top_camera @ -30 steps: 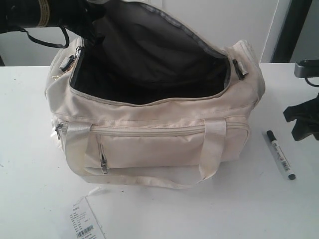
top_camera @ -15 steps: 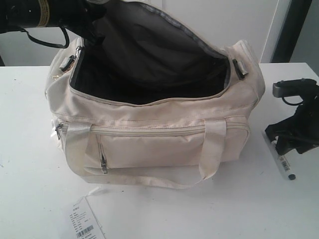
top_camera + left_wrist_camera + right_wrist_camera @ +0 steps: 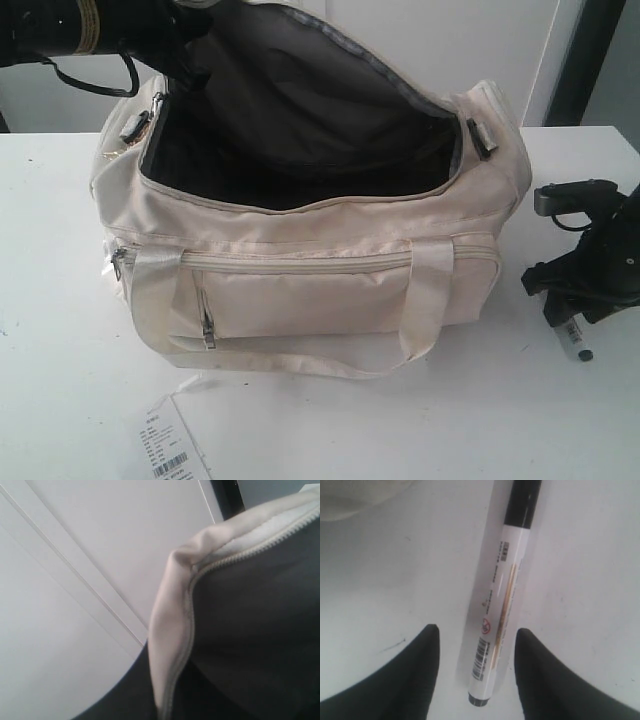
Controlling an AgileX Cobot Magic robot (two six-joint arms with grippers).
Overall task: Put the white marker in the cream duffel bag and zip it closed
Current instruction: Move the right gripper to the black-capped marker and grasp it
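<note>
Presently the right gripper (image 3: 477, 630) is low over the table (image 3: 60, 380) with its fingers spread apart and holding nothing. The white marker (image 3: 505, 595) lies flat between the two fingertips and touches neither. Its dark end is nearest the gripper and its black cap points away. The cream duffel bag (image 3: 300, 290) stands near this gripper, its top zip open and its dark lining exposed. The left gripper (image 3: 185, 55) is at the bag's raised rear edge; its jaws are closed, but whether they hold anything cannot be determined.
</note>
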